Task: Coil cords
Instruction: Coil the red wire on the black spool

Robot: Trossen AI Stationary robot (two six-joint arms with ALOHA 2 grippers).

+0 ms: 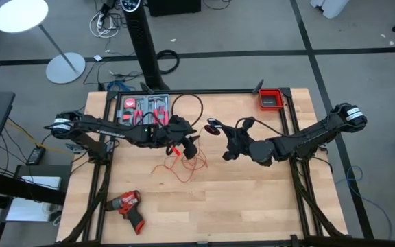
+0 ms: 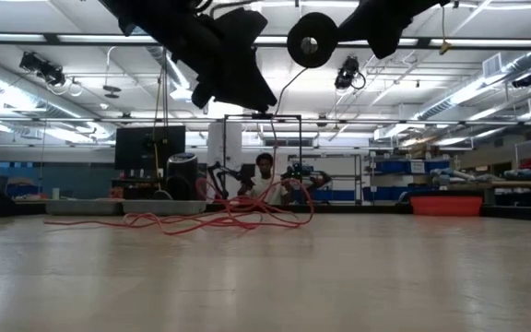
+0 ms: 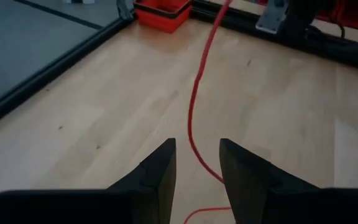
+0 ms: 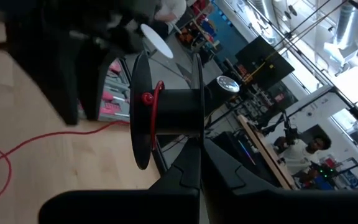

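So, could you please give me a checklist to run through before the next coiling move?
1. Red wire between the left gripper's open fingers: ok.
2. Right gripper shut on the spool, held above the table: ok.
3. Wire fastened to spool: cannot tell; some red shows at its core.
4. Slack wire lying untangled: not ok, it is in crossed loops.
5. Drill away from the wire: ok.
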